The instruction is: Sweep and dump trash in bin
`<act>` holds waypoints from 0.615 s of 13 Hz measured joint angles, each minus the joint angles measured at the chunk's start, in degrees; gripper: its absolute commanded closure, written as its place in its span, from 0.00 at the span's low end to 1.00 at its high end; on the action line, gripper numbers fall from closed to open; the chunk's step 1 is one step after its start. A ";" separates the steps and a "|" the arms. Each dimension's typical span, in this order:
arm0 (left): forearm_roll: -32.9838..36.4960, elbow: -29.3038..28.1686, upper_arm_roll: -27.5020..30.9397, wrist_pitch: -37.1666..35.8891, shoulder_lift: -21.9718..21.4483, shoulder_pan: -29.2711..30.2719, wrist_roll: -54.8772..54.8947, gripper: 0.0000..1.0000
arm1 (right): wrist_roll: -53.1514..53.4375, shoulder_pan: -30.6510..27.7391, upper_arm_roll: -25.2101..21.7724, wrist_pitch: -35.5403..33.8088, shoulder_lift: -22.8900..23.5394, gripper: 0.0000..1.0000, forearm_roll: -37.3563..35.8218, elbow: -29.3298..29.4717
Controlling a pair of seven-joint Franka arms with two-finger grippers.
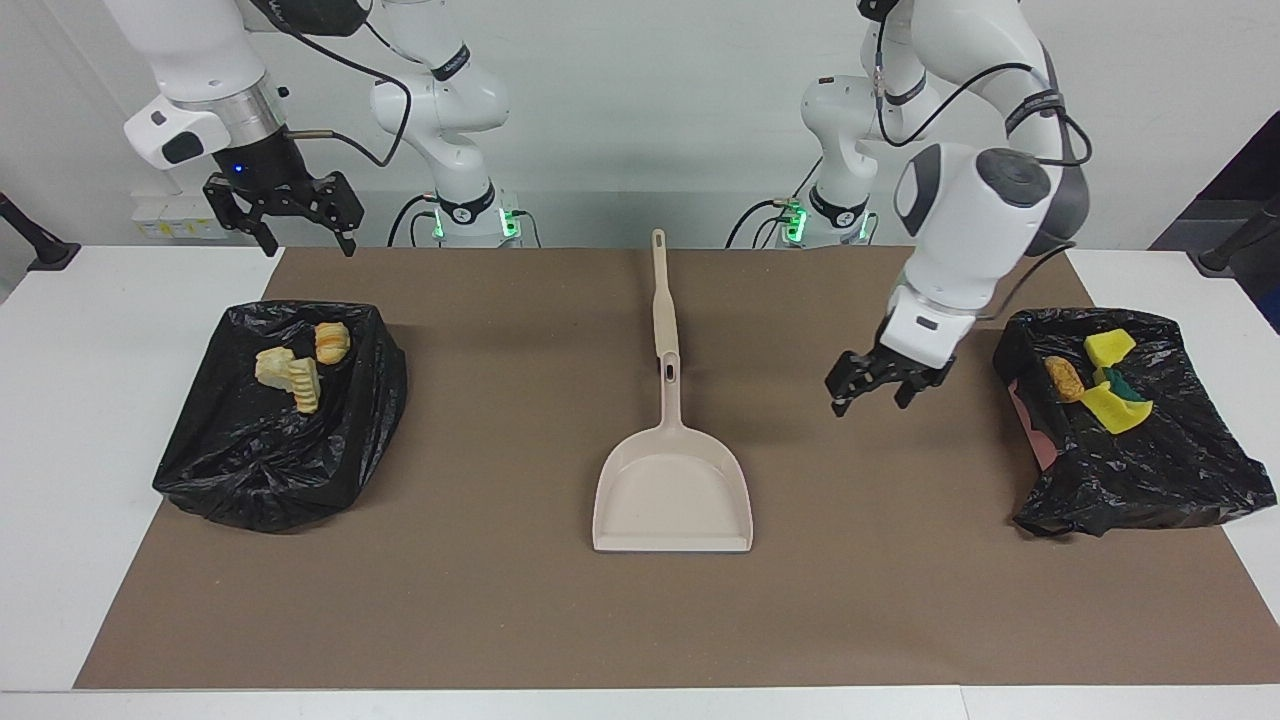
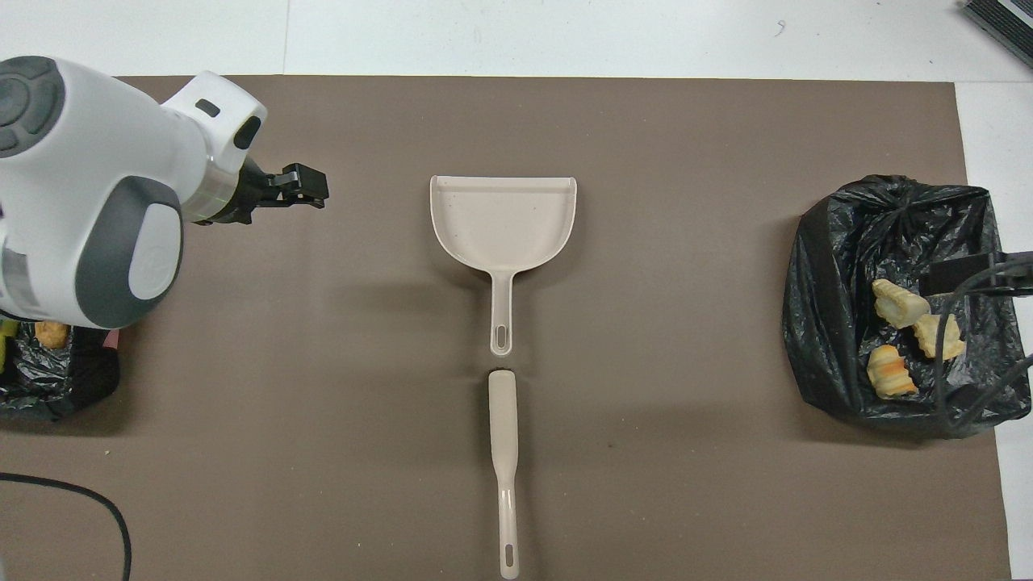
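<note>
- Brown matting (image 1: 500, 600) covers the middle of the white table (image 1: 60, 420), and all the trash sits in two black-bagged bins at its ends.
- Three pale bread-like chunks (image 1: 295, 370) lie in the bin (image 1: 260, 460) at the right arm's end.
- Yellow sponge pieces (image 1: 1110, 380) and an orange-brown nugget (image 1: 1063, 378) lie in the bin (image 1: 1150, 470) at the left arm's end.
- Between the bins, mid-mat, the beige dustpan (image 1: 673, 490) lies flat and empty, its handle pointing toward the robots.
- A beige brush (image 1: 662, 300) lies in line with that handle, nearer to the robots, its tip just short of the handle's end.
- Left gripper (image 1: 878, 388) hangs over bare mat between the dustpan and its own end's bin, jaws spread wide, holding nothing.
- Right gripper (image 1: 300, 225) waits raised over the table edge near its bin, fingers apart and empty.
</note>
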 measured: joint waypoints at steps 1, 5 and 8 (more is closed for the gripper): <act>0.00 0.07 0.01 -1.09 -0.42 1.27 3.42 0.00 | 0.01 0.18 0.03 0.02 -0.02 0.00 -0.58 0.62; 0.00 0.54 0.20 -7.96 -4.28 7.60 17.50 0.00 | 0.01 0.34 0.18 0.15 -0.01 0.00 -0.67 1.16; 0.30 0.61 0.32 -14.08 -8.21 9.11 19.27 0.00 | 0.01 0.34 0.18 0.15 0.01 0.00 -0.67 1.16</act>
